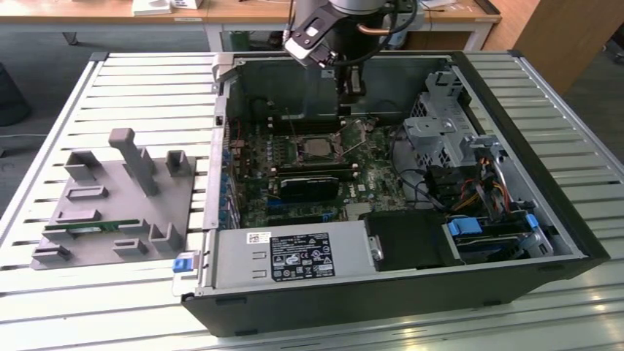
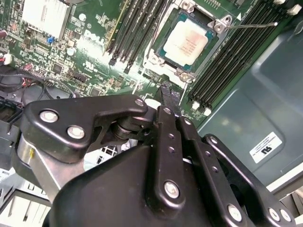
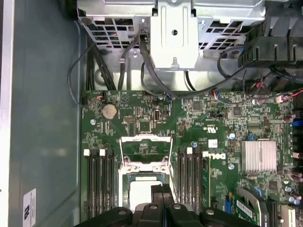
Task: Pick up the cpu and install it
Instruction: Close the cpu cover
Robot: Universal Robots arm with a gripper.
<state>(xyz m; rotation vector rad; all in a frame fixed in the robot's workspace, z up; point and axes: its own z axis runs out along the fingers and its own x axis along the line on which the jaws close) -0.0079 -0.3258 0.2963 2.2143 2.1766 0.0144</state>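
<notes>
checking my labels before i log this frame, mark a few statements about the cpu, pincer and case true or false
1. The cpu lies in the socket. True.
2. The pincer grips the cpu. False: it is shut on nothing, close to the cpu.
3. The case lies open on a slatted table. True.
4. The gray tray sits inside the case. False: it rests on the table, to the exterior view's left of the case.
</notes>
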